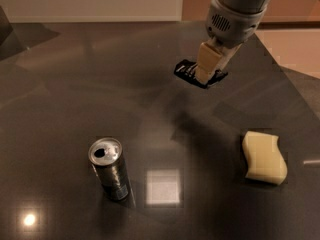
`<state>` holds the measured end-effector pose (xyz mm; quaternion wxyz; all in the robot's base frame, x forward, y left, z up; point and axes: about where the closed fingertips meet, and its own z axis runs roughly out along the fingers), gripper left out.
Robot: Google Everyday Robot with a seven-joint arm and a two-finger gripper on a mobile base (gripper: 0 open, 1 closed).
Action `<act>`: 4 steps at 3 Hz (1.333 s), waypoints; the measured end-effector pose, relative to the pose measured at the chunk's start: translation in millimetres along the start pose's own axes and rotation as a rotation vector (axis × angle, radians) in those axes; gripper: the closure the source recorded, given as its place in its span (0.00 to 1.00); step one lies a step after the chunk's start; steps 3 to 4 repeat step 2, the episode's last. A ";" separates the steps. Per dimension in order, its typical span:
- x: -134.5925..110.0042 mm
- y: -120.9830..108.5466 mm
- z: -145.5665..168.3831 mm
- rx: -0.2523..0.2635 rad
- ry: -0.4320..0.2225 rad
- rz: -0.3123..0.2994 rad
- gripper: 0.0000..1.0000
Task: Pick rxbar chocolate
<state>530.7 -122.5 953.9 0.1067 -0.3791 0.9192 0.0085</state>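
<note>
The rxbar chocolate (184,69), a small flat black bar with white lettering, is clamped between the tan fingers (206,61) of my gripper (204,77) in the upper right of the camera view. The bar sticks out on both sides of the fingers and hangs tilted, a little above the dark table (75,99). The grey arm rises from the gripper out of the top right.
A silver drink can (109,168) stands upright at the lower left. A pale yellow wavy sponge (264,157) lies at the lower right. The table's right edge runs diagonally past the sponge, with a lighter floor beyond.
</note>
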 end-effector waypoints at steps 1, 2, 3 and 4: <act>-9.6 1.5 -22.0 0.009 -0.039 -0.057 1.00; -15.1 0.2 -21.0 0.015 -0.056 -0.059 1.00; -15.1 0.2 -21.0 0.015 -0.056 -0.059 1.00; -15.1 0.2 -21.0 0.015 -0.056 -0.059 1.00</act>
